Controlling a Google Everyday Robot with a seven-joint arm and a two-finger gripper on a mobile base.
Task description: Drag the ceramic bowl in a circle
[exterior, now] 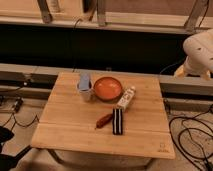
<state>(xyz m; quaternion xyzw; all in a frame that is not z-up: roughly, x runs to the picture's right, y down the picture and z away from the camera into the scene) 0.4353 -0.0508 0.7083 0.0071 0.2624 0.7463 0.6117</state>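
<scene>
The ceramic bowl [108, 88] is round and shallow, orange-red inside with a darker rim. It sits on the wooden table [70, 132], in the far middle part. A pale grey-blue cup [85, 89] stands right beside it on its left, touching or nearly touching. A white part of my arm [199, 50] shows at the upper right, beyond the table's right edge and well away from the bowl. My gripper is in view there too.
A white bottle-like package [126, 98] lies just right of the bowl. A dark striped packet [117, 121] and a reddish-brown item [104, 120] lie in front of it. Cables [192, 137] run over the floor at the right. A metal rail [30, 75] runs behind the table.
</scene>
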